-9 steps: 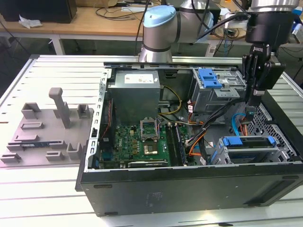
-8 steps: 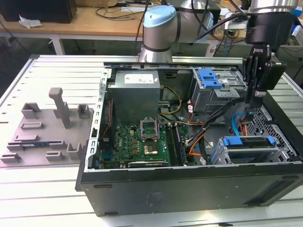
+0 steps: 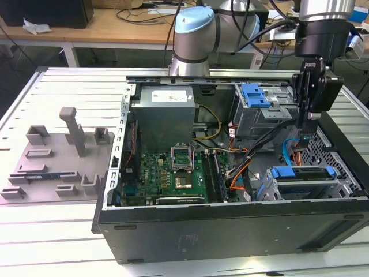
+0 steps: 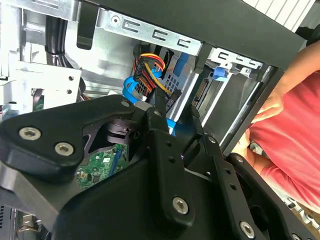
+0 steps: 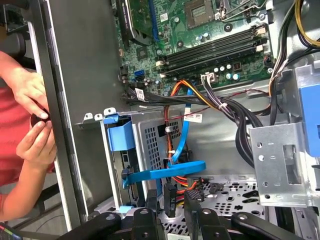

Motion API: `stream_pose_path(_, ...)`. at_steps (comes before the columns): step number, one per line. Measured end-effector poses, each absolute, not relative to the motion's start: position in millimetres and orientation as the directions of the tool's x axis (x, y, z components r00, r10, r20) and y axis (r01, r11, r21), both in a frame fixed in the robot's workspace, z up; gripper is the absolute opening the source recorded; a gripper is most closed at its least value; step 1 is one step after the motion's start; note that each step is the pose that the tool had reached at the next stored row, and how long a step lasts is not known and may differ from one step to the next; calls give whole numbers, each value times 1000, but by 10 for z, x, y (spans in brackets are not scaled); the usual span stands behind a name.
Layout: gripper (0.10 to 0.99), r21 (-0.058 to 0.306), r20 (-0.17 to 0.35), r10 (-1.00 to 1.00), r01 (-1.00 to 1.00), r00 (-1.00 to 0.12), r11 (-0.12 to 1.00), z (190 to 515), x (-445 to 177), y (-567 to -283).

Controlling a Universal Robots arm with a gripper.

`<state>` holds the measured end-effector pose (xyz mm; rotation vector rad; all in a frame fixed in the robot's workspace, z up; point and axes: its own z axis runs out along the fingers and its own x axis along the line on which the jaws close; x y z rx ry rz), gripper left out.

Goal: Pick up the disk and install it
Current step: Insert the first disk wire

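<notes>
At the exterior view's left a grey rack of slots and posts sits on the slatted table; we take it for a stand that keeps loose parts upright and easy to grasp. Next comes the computer case, laid on its side with the panel off, which we judge is so the arm can reach its insides from above. Inside it, moving rightward, we pass the big grey power box, the green circuit board flat on the case floor, then a metal cage with a blue latch on top. Further right the gripper hangs down into the case. Its fingers stand partly apart: in the first wrist view the gripper straddles a black plug with coloured wires, a finger closed on either side, so we judge it has hold of the plug. A blue cable loops close by. Just below the gripper in the exterior view, the disk stands on edge in the lower bay, its blue frame showing along the edges. It looks upright and seated, though we cannot tell whether it is pushed fully home. In the first wrist view a person's hand rests at the case's outer edge
</notes>
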<state>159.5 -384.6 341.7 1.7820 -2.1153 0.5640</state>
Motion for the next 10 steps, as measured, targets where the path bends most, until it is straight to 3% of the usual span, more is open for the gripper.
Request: stream_pose_path(10, 349, -93, 482, -859, -985, -172, 145, 3388, 1602, -3898)
